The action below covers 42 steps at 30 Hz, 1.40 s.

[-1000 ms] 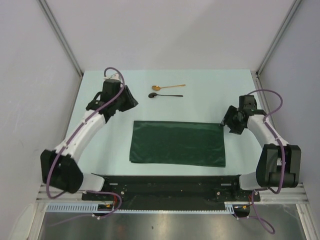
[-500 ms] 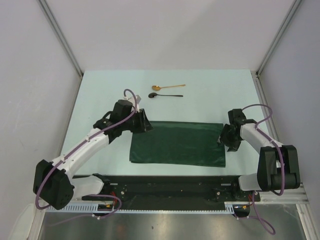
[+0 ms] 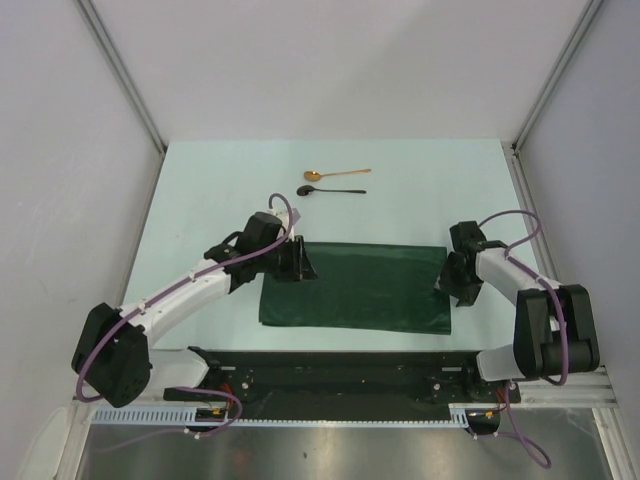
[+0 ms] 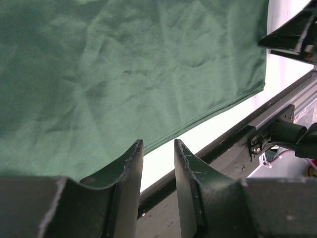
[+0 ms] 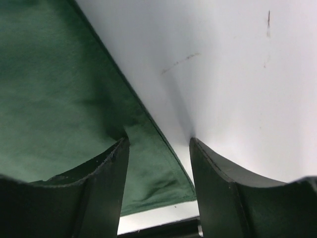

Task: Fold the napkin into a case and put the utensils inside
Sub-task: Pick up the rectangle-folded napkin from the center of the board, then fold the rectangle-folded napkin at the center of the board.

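Green napkin [image 3: 355, 287] lies spread flat as a rectangle on the pale tabletop [image 3: 200, 190]. The left pincer [image 3: 304, 268], jaws slightly apart and empty, is over its far left corner. The right pincer [image 3: 445, 283], jaws parted, straddles its right edge. Gold spoon [image 3: 335, 174] and black spoon [image 3: 330, 190] lie beyond, side by side.

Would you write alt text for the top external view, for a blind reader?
A dark green napkin lies flat on the table, with the left gripper near its far-left corner and the right gripper at its right edge. A gold spoon and black spoon lie beyond it.
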Each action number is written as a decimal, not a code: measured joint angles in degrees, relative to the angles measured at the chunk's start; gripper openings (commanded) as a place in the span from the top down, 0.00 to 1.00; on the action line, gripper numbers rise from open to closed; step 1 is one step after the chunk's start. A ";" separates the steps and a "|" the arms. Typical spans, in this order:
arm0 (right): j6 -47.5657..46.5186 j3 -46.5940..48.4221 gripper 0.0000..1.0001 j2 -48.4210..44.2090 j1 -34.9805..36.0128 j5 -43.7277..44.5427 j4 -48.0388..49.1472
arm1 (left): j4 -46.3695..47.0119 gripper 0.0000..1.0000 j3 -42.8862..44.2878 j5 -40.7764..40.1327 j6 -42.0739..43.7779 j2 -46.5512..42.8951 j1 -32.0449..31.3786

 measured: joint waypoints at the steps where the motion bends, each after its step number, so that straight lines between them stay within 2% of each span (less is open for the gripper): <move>1: -0.15 0.02 0.44 1.31 0.15 0.09 0.28 | 0.04 0.64 0.00 -0.02 0.00 0.00 0.00; 3: -0.44 1.14 0.44 3.13 0.79 0.48 0.39 | 0.13 0.64 0.00 0.00 0.00 -0.07 0.00; 6: -0.59 2.45 0.54 4.70 2.10 0.98 0.02 | 0.17 0.64 0.00 -0.02 0.00 -0.28 0.00; 9: -0.17 2.60 0.69 5.14 2.99 1.05 0.48 | 0.13 0.64 0.00 -0.04 0.04 -0.96 0.00; 10: 0.31 2.58 0.80 5.22 3.30 0.72 1.01 | 0.13 0.64 0.00 -0.07 0.04 -1.29 0.00; 13: 0.52 2.58 1.00 5.46 3.80 -0.28 1.99 | -0.04 0.64 0.00 -0.28 0.07 -1.86 0.00; 21: 0.22 1.73 1.00 3.52 3.23 -0.31 2.67 | -0.94 0.64 0.00 -0.48 0.09 -1.90 0.00; 28: -1.11 2.38 1.00 -4.37 -2.67 3.72 -0.50 | -1.14 0.64 0.24 -0.44 0.07 -1.42 0.00; 31: -1.88 3.74 1.00 -5.07 -2.47 4.76 -1.29 | -1.14 0.64 0.44 -0.39 0.07 -1.18 0.09; 36: -2.38 7.58 1.00 -3.63 5.53 5.86 -2.58 | -1.68 0.63 0.44 0.26 0.09 -1.81 1.95; 42: 1.55 19.17 1.00 3.65 24.90 5.97 -4.15 | -3.37 0.63 0.44 1.49 0.70 -5.35 8.35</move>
